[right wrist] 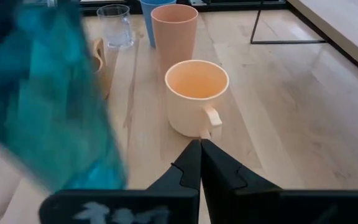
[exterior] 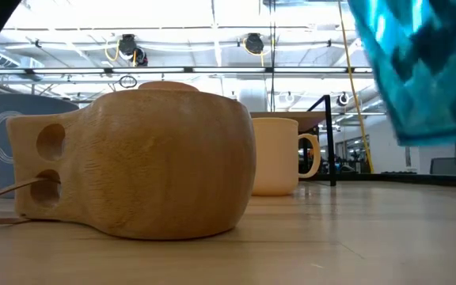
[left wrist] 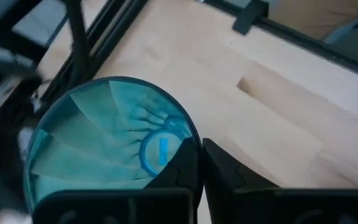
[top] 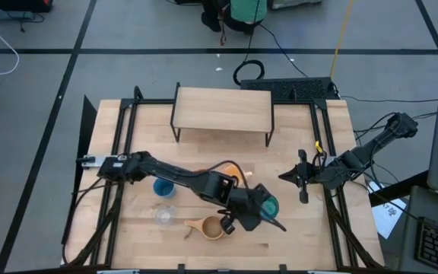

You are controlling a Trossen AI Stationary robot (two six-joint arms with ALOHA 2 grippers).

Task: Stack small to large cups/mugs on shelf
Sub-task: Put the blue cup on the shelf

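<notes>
You have six vessels on the table and none on the shelf [top: 222, 107], which stands empty-topped at the far side of the tabletop [top: 303, 232]. Count them one each: a teal textured tumbler [top: 268, 206], a blue cup [top: 163, 187], a clear glass [top: 163, 216], an orange-brown tumbler [right wrist: 174, 31], an orange handled mug [right wrist: 195, 94] and a tan wooden cup [top: 212, 227] with its stub handle.

Your left gripper [top: 255, 211] is clamped on the teal tumbler's rim, one finger inside the cup and one outside, as the left wrist view shows. In the low view the tumbler hangs clear above the tabletop, so it is lifted, tilted, near the front right of the cluster and just beside the wooden cup.

The wooden cup sits on the table at the front, its handle pointing toward the clear glass. The blue cup stands behind the glass on the left. The orange mug and orange-brown tumbler stand close together in the middle, partly hidden under the left arm from above; the right wrist view shows the mug upright with the tumbler just behind it.

Your right gripper [top: 301, 181] waits at the right side, well apart from the cups, its fingers pressed together and holding nothing
</notes>
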